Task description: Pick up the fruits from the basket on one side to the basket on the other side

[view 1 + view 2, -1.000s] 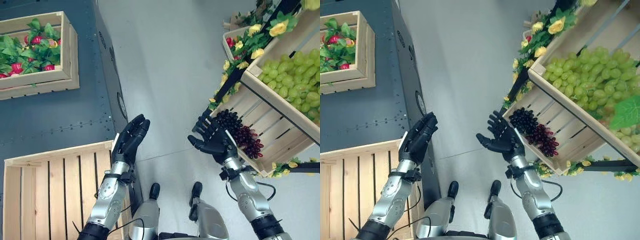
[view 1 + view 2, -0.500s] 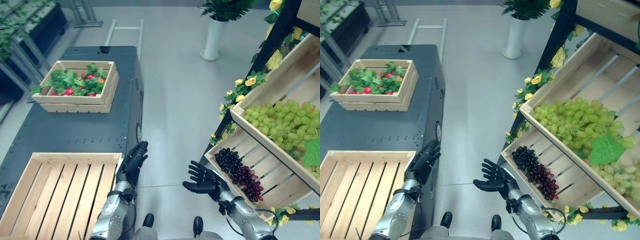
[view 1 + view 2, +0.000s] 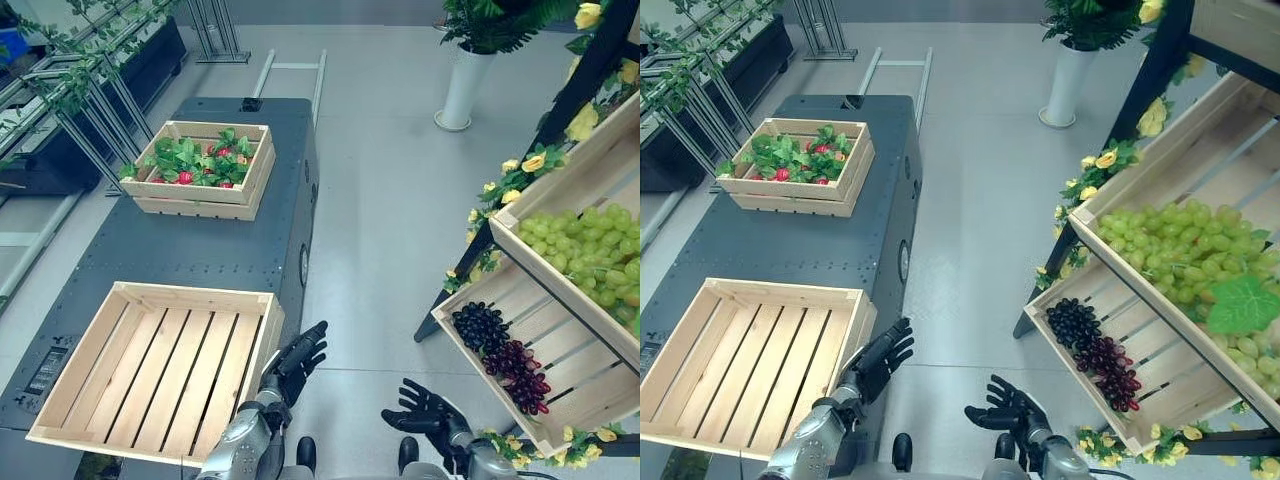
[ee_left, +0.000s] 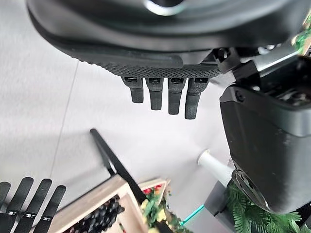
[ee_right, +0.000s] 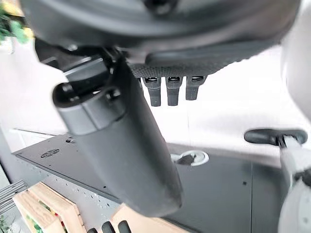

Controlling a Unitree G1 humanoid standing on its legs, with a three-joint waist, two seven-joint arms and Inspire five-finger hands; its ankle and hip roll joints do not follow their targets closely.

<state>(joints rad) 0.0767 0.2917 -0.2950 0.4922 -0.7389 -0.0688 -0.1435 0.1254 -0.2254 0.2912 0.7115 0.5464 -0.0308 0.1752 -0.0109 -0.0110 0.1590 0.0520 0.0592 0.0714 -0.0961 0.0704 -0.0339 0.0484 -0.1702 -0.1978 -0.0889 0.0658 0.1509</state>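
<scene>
Dark grapes (image 3: 500, 350) lie in the slatted wooden right crate (image 3: 560, 395); the slatted left crate (image 3: 150, 365) sits on a riveted dark surface (image 3: 190, 250). Left hand (image 3: 296, 360) and right hand (image 3: 425, 415) hover spread wide, empty, over bare floor (image 3: 380, 200).

A pale grey floor (image 3: 380, 200) is laid through the room, crossed by thin seams and evenly lit. On the left a dark grey riveted table (image 3: 180, 255) is set, long and box-like, with a round fitting on its side wall. Beyond its far end a pale metal frame (image 3: 290, 70) lies flat on the floor. Along the far left a dark planter bench (image 3: 100, 90) is placed, fronted by grey metal racks hung with green vines. At the far right a tall white vase (image 3: 465, 85) with leafy greenery stands on the floor — just beside it rises a black shelf frame (image 3: 590, 70), slanted and trimmed with yellow flowers (image 3: 530, 165).
</scene>
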